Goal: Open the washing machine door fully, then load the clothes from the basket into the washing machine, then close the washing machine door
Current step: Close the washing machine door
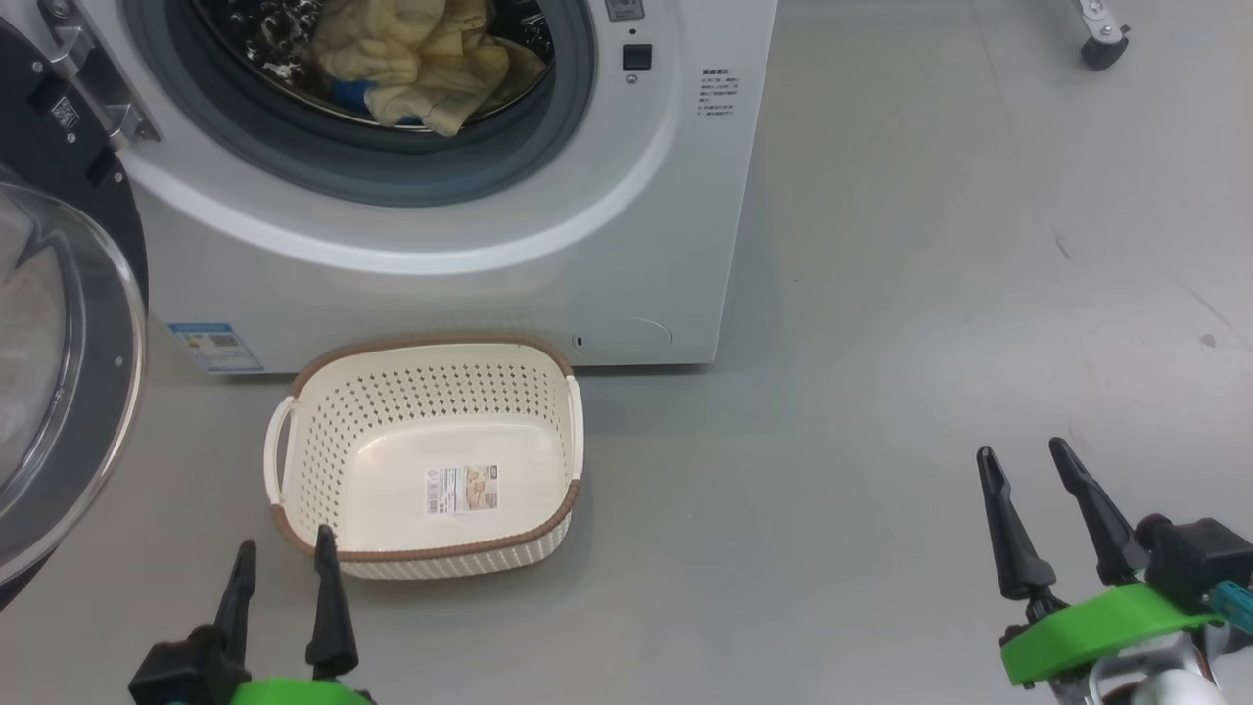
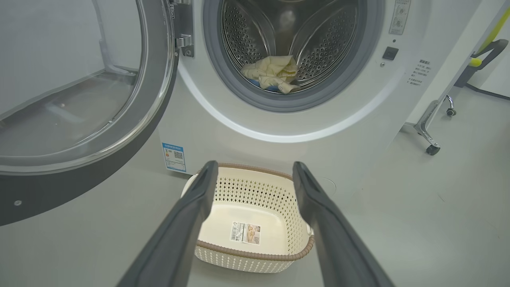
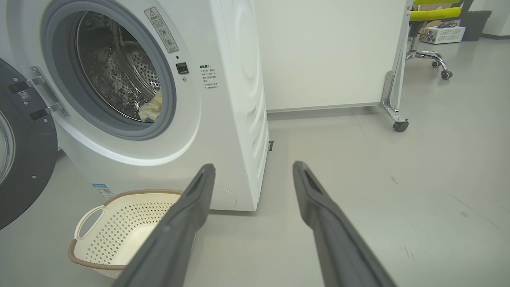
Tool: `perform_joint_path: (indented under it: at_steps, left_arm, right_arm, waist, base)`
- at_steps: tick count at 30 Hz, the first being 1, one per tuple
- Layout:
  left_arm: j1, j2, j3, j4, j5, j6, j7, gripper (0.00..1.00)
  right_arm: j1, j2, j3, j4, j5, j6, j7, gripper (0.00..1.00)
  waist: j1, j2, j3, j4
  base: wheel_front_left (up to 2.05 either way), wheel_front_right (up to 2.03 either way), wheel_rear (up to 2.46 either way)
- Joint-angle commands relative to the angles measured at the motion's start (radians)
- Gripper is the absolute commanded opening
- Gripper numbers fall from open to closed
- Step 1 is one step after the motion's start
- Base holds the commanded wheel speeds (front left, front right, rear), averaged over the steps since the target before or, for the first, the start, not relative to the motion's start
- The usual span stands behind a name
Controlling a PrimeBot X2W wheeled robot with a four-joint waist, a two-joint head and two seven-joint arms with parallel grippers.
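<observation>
The clothes (image 1: pixel 411 59) lie crumpled in the washing machine (image 1: pixel 440 284); pale yellow, blue-trimmed

Jaws of the left gripper (image 2: pixel 255 164) are seen spread wide. A cream perforated basket (image 2: pixel 259 189) is framed just beyond the fingertips (image 2: pixel 208 175), label sticker (image 2: pixel 246 232) on its floor. Pale yellow clothes (image 2: pixel 275 71) are lodged in the drum (image 2: pixel 326 44) of the washing machine (image 2: pixel 287 127) farther ahead. The washing machine door (image 2: pixel 79 181) is swung open, ahead-left.
</observation>
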Motion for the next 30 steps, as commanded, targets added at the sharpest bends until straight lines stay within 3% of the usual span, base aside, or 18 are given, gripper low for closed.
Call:
perform_joint_path:
  at_steps: [1, 12, 30]
  left_arm:
    - [-0.02, 0.014, 0.032, -0.033, 0.01, 0.004, -0.014, 1.0]
    - [-0.026, 0.014, 0.017, -0.05, 0.013, 0.011, -0.014, 1.0]
    - [0.005, 0.014, -0.002, -0.085, -0.021, 0.054, -0.014, 1.0]
  right_arm:
    - [-0.023, -0.022, 0.016, -0.029, -0.009, -0.003, -0.007, 1.0]
    - [-0.027, -0.024, 0.02, -0.032, -0.012, -0.003, -0.007, 1.0]
    - [-0.083, -0.052, 0.087, -0.029, -0.014, -0.003, -0.007, 1.0]
  waist:
    - [0.0, 0.0, 0.0, 0.003]
    - [0.0, 0.0, 0.004, 0.08]
    - [0.0, 0.0, -0.034, 0.367]
  base:
    - [0.0, 0.0, 0.0]
    - [0.0, 0.0, 0.0]
    - [0.0, 0.0, 0.0]
